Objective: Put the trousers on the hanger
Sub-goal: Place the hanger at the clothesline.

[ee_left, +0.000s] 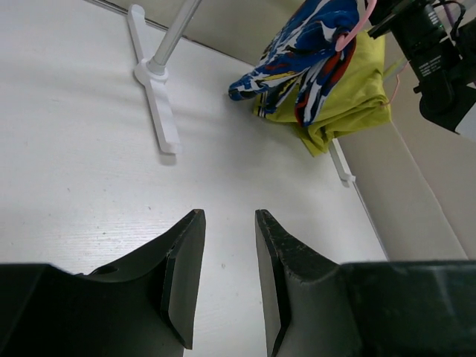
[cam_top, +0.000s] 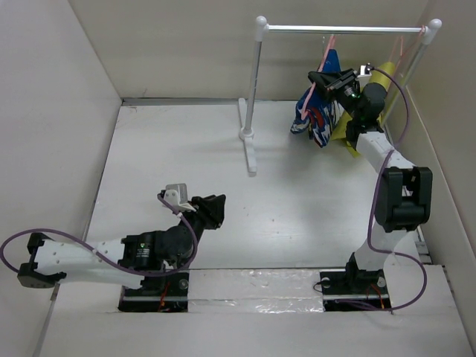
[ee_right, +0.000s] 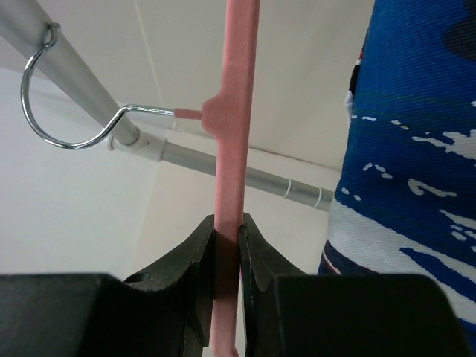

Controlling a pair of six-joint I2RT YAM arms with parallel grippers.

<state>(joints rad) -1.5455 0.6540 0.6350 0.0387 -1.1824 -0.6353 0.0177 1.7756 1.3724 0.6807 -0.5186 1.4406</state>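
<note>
The blue splashed trousers hang over the pink hanger under the rail; they also show in the left wrist view and the right wrist view. My right gripper is shut on the pink hanger, jaws clamped on its bar. The hanger's silver hook is not yet over the rail. My left gripper is open and empty, well above the table; its jaws stand apart with bare table between.
A yellow-green garment hangs behind the trousers at the right wall, seen also in the left wrist view. The rack's white post and foot stand mid-table. Walls close in on left, back and right.
</note>
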